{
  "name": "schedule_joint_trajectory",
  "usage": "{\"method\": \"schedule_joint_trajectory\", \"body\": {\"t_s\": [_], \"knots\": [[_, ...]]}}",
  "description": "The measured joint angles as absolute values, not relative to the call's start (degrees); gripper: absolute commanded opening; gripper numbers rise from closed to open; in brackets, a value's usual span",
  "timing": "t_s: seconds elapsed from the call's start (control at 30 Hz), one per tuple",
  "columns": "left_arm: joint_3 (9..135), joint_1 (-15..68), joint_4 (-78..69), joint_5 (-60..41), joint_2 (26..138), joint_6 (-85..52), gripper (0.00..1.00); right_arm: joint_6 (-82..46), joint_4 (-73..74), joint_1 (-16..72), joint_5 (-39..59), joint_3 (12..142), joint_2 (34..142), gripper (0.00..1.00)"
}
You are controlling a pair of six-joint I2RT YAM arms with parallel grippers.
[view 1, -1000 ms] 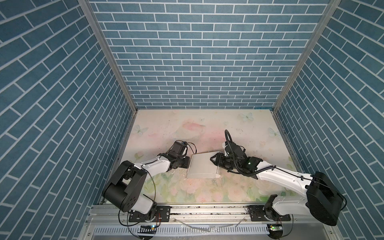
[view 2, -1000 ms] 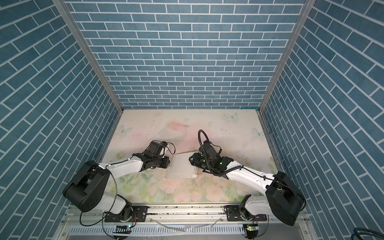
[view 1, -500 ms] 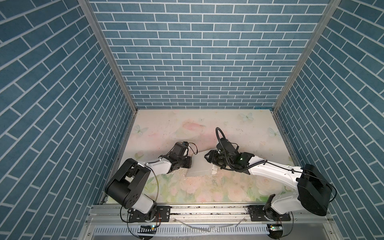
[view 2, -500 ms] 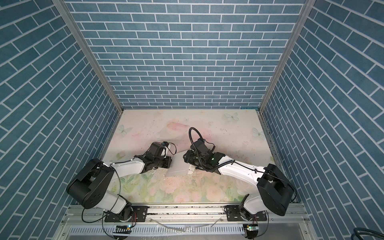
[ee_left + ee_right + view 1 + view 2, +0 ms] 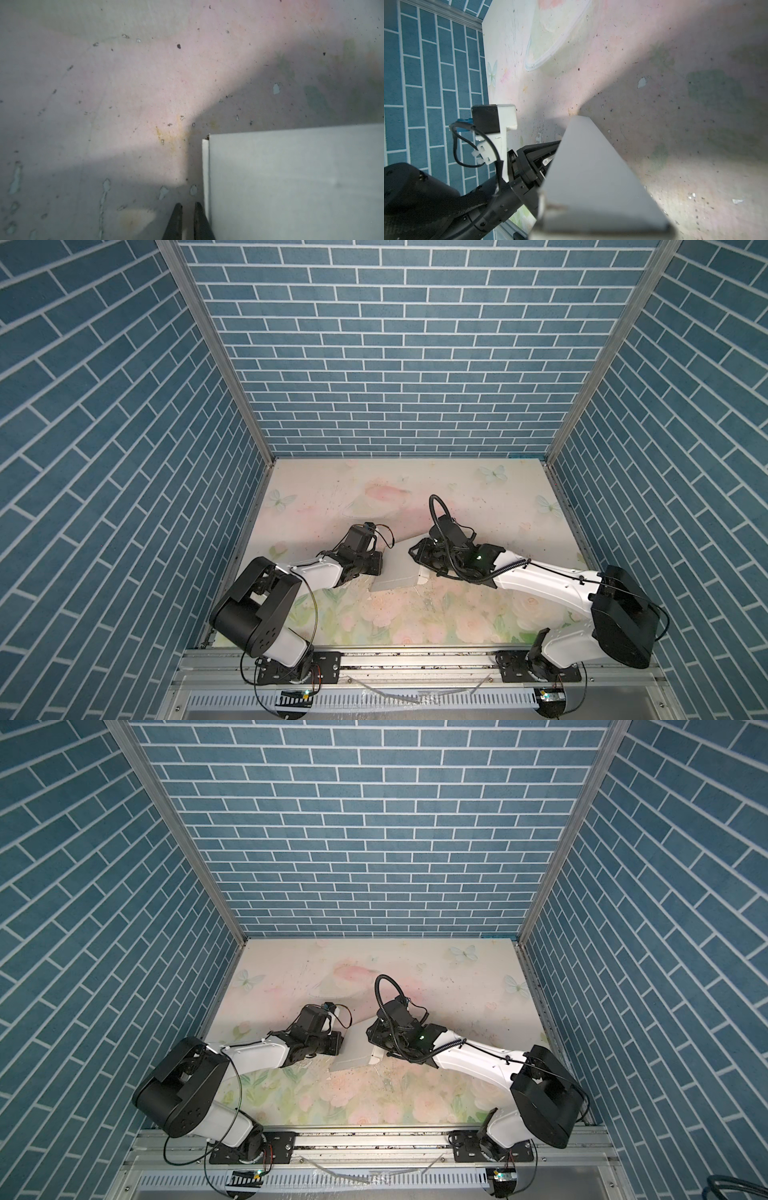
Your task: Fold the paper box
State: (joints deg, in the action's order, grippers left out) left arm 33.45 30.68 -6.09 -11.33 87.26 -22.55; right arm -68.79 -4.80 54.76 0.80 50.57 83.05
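Item: paper box [image 5: 398, 572] lay on tabletop [image 5: 457, 497] | left gripper [image 5: 187, 207] beside box, pinched together, empty | right gripper [image 5: 414, 556] at box; I couldn't tell its state.

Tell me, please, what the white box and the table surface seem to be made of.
The paper box looks like thin white cardboard with a matte finish: its cut edge is slim, and a folded layer shows at the corner. The table seems covered with a printed floral sheet, matte and worn: small chips expose a paler layer.
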Motion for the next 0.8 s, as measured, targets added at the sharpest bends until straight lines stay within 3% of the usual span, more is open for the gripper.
{"method": "schedule_joint_trajectory", "body": {"t_s": [0.2,0.43,0.57,0.8], "knots": [[33.5,30.7,-5.6,-11.2,87.1,-22.5,0.16,-69.6,-5.3,55.0,0.3,50.6,82.7,0.24],[34.9,30.9,-2.4,-11.6,86.0,-22.2,0.25,-69.6,-6.9,55.3,-0.8,50.5,80.8,0.21],[38.9,29.6,2.8,-12.1,82.7,-21.0,0.44,-68.9,-8.4,55.1,-2.0,50.4,78.1,0.20],[50.2,23.5,10.2,-13.1,74.4,-18.9,0.85,-66.2,-10.6,51.9,-1.2,50.2,71.4,0.18]]}}
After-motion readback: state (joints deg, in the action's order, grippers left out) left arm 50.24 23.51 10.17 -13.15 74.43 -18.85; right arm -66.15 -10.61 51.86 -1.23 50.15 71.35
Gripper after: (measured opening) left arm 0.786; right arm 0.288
